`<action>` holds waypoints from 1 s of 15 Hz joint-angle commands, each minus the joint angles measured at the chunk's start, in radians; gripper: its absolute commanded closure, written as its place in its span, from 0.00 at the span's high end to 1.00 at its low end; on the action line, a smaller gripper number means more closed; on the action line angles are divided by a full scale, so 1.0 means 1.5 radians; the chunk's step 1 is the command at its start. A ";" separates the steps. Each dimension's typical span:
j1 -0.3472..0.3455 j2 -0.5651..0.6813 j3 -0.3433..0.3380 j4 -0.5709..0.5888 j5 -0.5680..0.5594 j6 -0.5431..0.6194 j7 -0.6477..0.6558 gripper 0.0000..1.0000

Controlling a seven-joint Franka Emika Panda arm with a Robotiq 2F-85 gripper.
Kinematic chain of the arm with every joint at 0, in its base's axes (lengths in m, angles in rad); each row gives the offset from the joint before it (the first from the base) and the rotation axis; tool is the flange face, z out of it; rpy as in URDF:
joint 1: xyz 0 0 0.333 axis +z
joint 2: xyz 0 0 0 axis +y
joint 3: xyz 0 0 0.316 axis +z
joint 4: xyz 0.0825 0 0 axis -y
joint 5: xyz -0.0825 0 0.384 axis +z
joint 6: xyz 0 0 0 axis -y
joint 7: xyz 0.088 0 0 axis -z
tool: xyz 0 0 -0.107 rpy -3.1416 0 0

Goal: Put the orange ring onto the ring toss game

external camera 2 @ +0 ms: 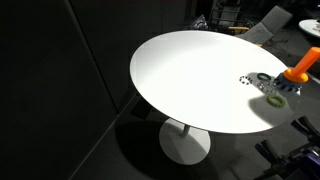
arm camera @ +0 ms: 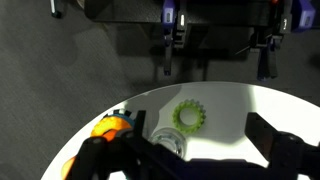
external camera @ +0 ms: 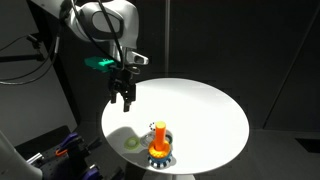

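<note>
Surface: round white surface (external camera: 205, 105) on a single pedestal.
Tool: tool (external camera: 125, 98) hangs above the surface, apart from the toy; fingers spread, nothing between them.
Ring toss game: ring toss game (external camera: 160, 138) stands upright near the surface's rim, an orange peg on a blue toothed base.
Orange ring: orange ring (external camera: 160, 151) appears to lie around the peg's foot, on the base.
Yellow-green ring: yellow-green ring (external camera: 133, 141) lies flat just beside the game; the wrist view shows it is toothed.

Both exterior views look down on the white table (external camera: 200, 105) (external camera 2: 190, 80) from afar, from different sides. The wrist view sits close above its edge; all three show the peg toy (external camera: 160, 140) (external camera 2: 298, 68) (arm camera: 110, 127).
</note>
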 commanded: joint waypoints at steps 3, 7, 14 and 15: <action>0.001 -0.096 0.000 -0.015 0.015 -0.089 -0.033 1.00; 0.002 -0.156 -0.002 -0.027 0.026 -0.097 -0.023 1.00; -0.003 -0.236 -0.003 -0.053 0.067 -0.061 0.003 1.00; -0.001 -0.202 0.001 -0.035 0.055 -0.077 -0.010 1.00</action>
